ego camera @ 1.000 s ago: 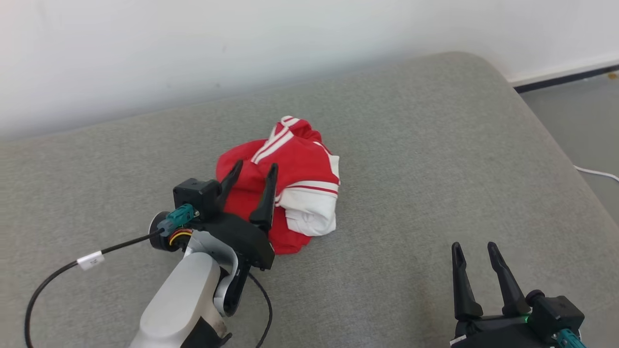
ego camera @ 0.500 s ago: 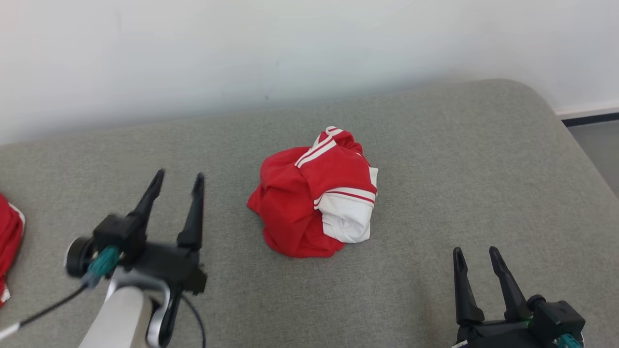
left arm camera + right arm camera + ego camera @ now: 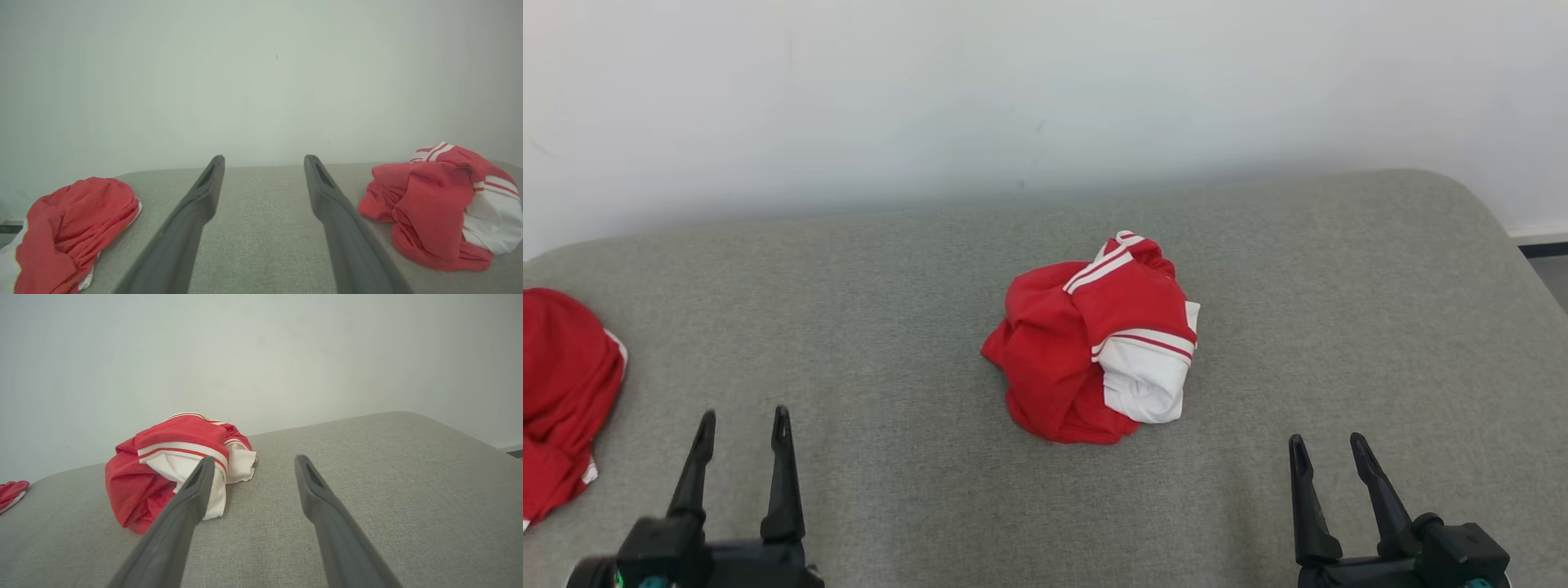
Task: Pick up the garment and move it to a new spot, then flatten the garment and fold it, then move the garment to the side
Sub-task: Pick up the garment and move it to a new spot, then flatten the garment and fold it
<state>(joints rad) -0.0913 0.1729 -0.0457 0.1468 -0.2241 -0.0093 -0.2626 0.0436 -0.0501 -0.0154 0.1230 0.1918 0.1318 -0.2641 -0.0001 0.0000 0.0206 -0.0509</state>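
Note:
A crumpled red garment (image 3: pixel 1094 343) with white panels and stripes lies bunched in the middle of the grey cushioned surface (image 3: pixel 1298 286). It sits to the right in the left wrist view (image 3: pixel 437 204) and to the left in the right wrist view (image 3: pixel 171 469). My left gripper (image 3: pixel 743 420) stands open at the lower left, well apart from the garment, nothing between its fingers. At the lower right my right gripper (image 3: pixel 1327 445) is open and empty too, short of the garment's right side.
A second red cloth heap (image 3: pixel 564 392) lies at the surface's far left edge, also in the left wrist view (image 3: pixel 69 228). A white wall (image 3: pixel 1013 98) runs behind the cushion. Bare grey fabric surrounds the middle garment; the cushion rounds off at the right.
My left arm has pulled back from the garment to the lower left, gripper still open. The head camera has swung left, bringing the second red heap into view. The garment lies as it was.

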